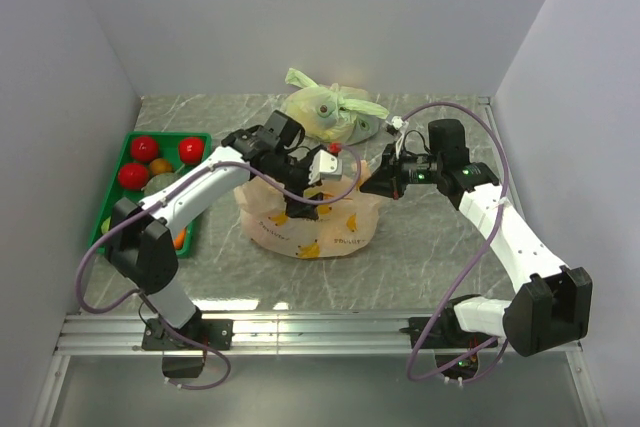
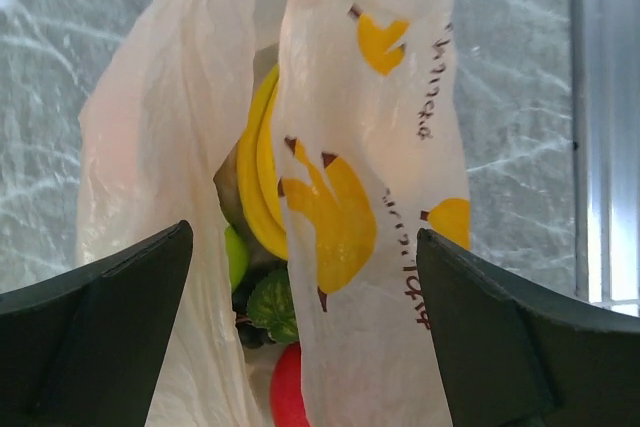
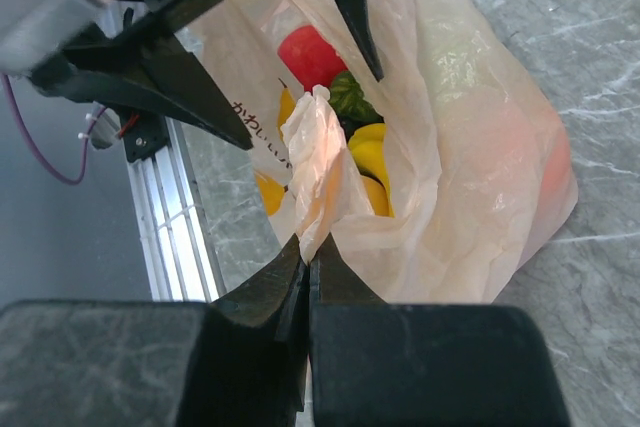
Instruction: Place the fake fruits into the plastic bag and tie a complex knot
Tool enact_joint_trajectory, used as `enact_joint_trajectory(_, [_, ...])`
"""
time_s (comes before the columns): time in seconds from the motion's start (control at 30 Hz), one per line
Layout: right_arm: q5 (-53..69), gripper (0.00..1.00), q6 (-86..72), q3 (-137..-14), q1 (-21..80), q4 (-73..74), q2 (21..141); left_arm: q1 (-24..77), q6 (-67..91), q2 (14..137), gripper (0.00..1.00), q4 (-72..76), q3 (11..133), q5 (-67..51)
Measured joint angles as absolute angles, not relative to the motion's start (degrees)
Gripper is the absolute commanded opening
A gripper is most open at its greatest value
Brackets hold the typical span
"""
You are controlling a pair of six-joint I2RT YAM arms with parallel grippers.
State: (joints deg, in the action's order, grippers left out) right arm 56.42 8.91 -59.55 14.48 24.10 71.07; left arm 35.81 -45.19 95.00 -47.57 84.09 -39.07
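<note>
Thin translucent plastic bag (image 1: 310, 232), glossy fake fruits (image 3: 310, 55), smooth marbled tabletop (image 1: 430, 247)

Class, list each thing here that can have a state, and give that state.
Peach-orange plastic bag: mouth open, fruits inside, untied.
Left gripper: open, straddling the bag.
Right gripper: shut on a bag handle.
Pale green bag: knotted shut.
Green tray: holding red fruits.

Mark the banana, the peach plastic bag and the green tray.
banana (image 2: 258, 177): left wrist view, curved yellow side.
plastic bag (image 1: 340, 232): top external view, printed lower wall.
green tray (image 1: 167, 136): top external view, far rim.
</note>
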Motion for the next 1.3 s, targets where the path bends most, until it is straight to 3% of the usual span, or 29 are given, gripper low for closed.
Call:
enact_joint_trajectory(0.33, [56.45,0.0,8.99,-59.55,14.48,24.25,71.07,39.88,-42.87,86.8,0.99,-32.23,69.56,-27.92])
enact_joint_trajectory(0.7, [58.0,0.0,10.0,-59.55,14.48,25.17,71.18,39.62,-45.58,85.27,0.99,-23.14,69.04,-24.03])
enact_joint_trajectory(0.9, [58.61,0.0,10.41,-59.55,14.48,25.39,71.18,37.3,-46.81,90.5,0.99,-28.73,73.17,-28.29])
enact_joint_trajectory(0.97, [58.61,0.0,10.41,-59.55,14.48,25.36,71.18,36.32,-47.31,92.64,0.89,-32.62,75.44,-31.35])
enact_joint_trajectory(1.0, [58.61,0.0,10.41,-59.55,14.48,25.36,71.18,35.88,-47.62,93.51,0.78,-35.09,76.69,-32.99])
enact_joint_trajectory(1.07, [58.61,0.0,10.39,-59.55,14.48,25.36,71.18,35.31,-49.12,95.33,0.7,-40.99,79.88,-36.42])
enact_joint_trajectory(1.23, [58.5,0.0,9.89,-59.55,14.48,24.97,71.18,35.33,-50.96,97.47,0.8,-49.95,84.18,-42.92])
enact_joint_trajectory(1.3, [58.35,0.0,9.47,-59.55,14.48,24.49,71.18,35.42,-50.43,97.41,0.79,-51.16,83.9,-44.1])
